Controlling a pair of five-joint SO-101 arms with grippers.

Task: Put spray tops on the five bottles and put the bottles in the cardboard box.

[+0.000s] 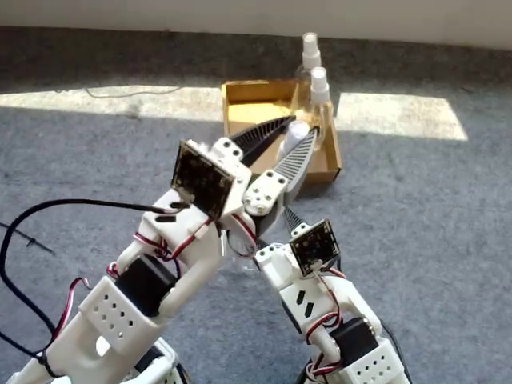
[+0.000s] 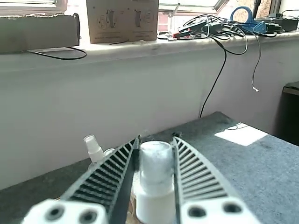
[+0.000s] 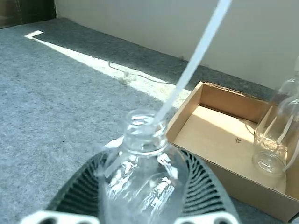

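My left claw (image 2: 156, 140) grips a white spray top (image 2: 155, 182), which sits right between its two black fingers (image 2: 107, 177). My right claw (image 3: 147, 161) hugs a clear bottle (image 3: 142, 182), and a thin white tube (image 3: 191, 60) comes down to the bottle's open neck. Just past the bottle lies the cardboard box (image 3: 215, 135), with two more bottles (image 3: 275, 140) standing in it along one side. The surface (image 1: 416, 232) is grey and fuzzy, with a strip of sun (image 1: 400, 116) across it. Behind it is a pale wall (image 2: 140, 93) and a sill (image 2: 196, 39) with a brown box (image 2: 122, 18) and tangled cables (image 2: 210, 28). The brown box has marks too small for me to read.
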